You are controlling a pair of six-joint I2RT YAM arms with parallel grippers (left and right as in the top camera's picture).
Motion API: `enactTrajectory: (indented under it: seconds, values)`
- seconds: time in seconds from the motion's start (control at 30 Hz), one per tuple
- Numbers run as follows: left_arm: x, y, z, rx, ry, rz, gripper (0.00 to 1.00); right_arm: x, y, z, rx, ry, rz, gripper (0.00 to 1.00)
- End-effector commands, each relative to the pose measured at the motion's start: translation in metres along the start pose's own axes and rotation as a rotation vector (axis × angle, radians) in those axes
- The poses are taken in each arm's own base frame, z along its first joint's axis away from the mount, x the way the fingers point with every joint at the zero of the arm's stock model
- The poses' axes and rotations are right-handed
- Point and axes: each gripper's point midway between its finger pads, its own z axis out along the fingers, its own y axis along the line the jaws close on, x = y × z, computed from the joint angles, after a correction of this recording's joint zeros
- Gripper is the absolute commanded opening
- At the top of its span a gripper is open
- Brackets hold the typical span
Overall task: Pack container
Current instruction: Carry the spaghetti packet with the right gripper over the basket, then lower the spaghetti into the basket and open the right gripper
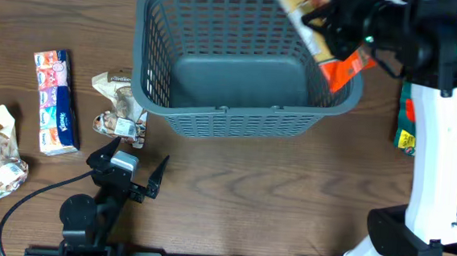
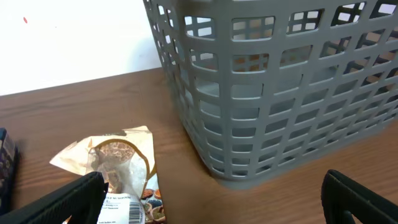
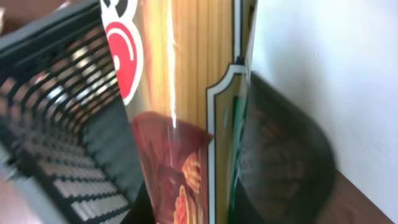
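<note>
The grey basket (image 1: 237, 122) sits at the far middle of the wooden table (image 1: 288, 197), its floor apparently bare. Over its far right corner the right gripper (image 1: 342, 29) is clamped on an orange snack packet (image 1: 319, 39) — the drop-in step, I'd judge. Next it needs lowering past the rim, then release. The left gripper (image 1: 139, 157) hangs spread wide by a brown snack bag (image 1: 121, 104).

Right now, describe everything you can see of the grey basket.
The basket looks like grey plastic: rectangular, rounded corners, lattice walls, solid base, nothing visible inside. It stands upright on the wooden table, toward its far edge. An orange snack packet hangs over its right rim; contact unclear. A crinkled packet lies just off its left corner.
</note>
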Motion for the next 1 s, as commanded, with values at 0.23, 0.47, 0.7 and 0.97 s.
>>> enactTrajectory:
  seconds: [0.23,0.47,0.7,0.97]
  values:
    - [0.012,-0.003,0.002,0.019,0.025,0.007,0.99,0.015,0.052,0.041,-0.25,0.082,-0.202,0.01]
    - [0.012,-0.003,0.002,0.019,0.025,0.007,0.99,0.036,0.052,0.068,-0.31,0.157,-0.224,0.01]
    - [0.012,-0.003,0.002,0.019,0.025,0.007,0.99,0.049,0.053,0.083,-0.35,0.195,-0.285,0.01]
    - [0.012,-0.003,0.002,0.019,0.025,0.007,0.99,0.065,0.073,0.098,-0.454,0.245,-0.314,0.01]
